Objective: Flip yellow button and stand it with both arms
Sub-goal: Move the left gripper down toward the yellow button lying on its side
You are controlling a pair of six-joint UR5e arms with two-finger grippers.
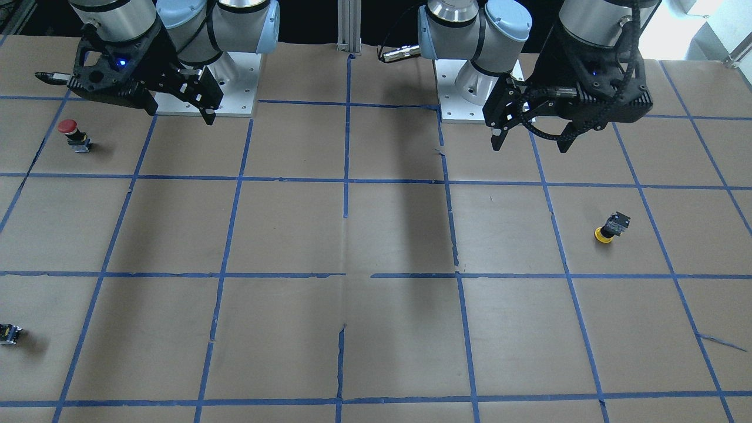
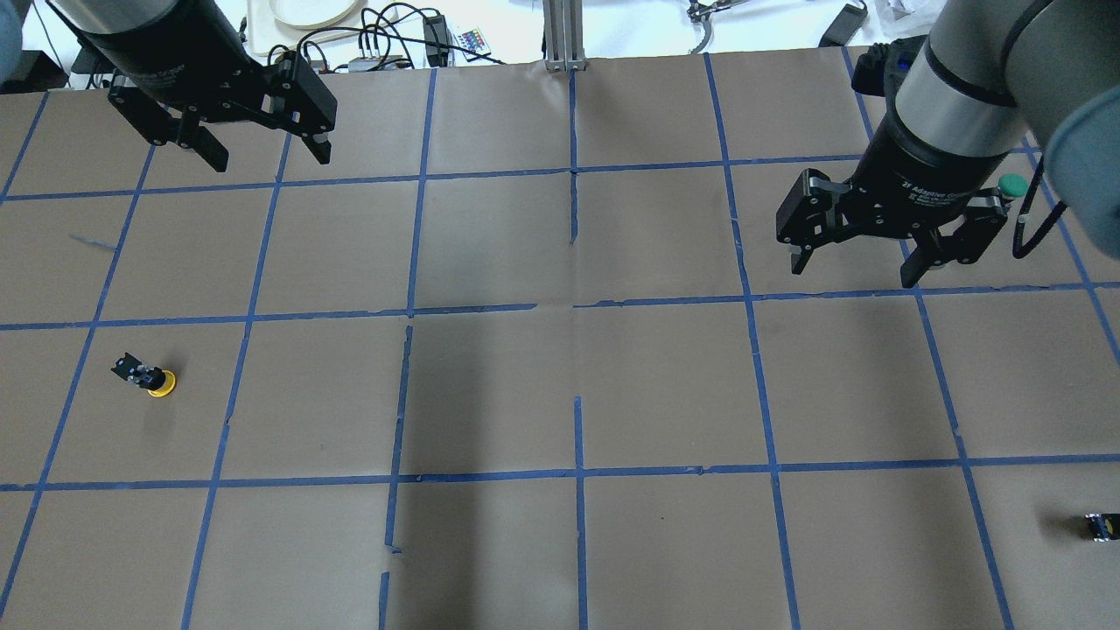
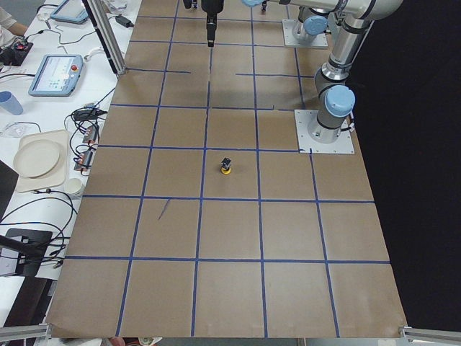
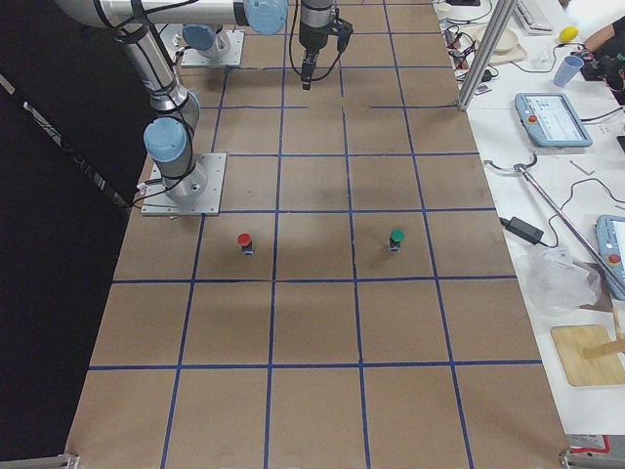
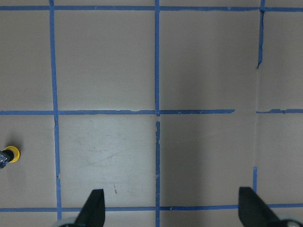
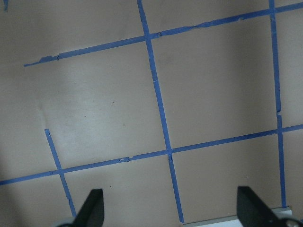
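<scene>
Tool check first: confirm left tool (image 2: pixel 269 157) raised high over the bench (image 2: pixel 665 394), fingers spread wide, nothing between them. Confirm right tool (image 2: pixel 853 269) likewise raised, spread wide and empty. Verify both conditions in the wrist views: bare paper only between the fingertips.

Locate yellow button (image 2: pixel 150 378) toward the left-end edge of the bench, roughly midway between the robot-side edge and the operator-side edge. Find it inside one square of the blue tape lines (image 2: pixel 490 478), touching none of them. Read its pose as inverted: cap seemingly down on the paper, black-and-grey body uppermost. Treat this as a judgement, given the small size of the object in every view. Note both tools well apart from it.

Progress: judged at the very start. No approach, no grasp, no flip, no standing yet. Remaining, in likely order:
- Bring the left tool down over the body, close and lift.
- Carry toward the right tool for a second grip.
- Turn cap upward and set down on the body.
- Release and check upright.

Surroundings:
- red button (image 1: pixel 70 134) toward the right-end edge, nearer the robot-side edge.
- green button (image 4: pixel 396 237) toward the same end, nearer the operator-side edge.
- The small dark part (image 1: pixel 9 333) cut by the front view's border near that end is the green button's body.

Both well apart from the yellow button; expect no obstruction from them at the pick point. Allow for the long reach needed from the right tool.
</scene>
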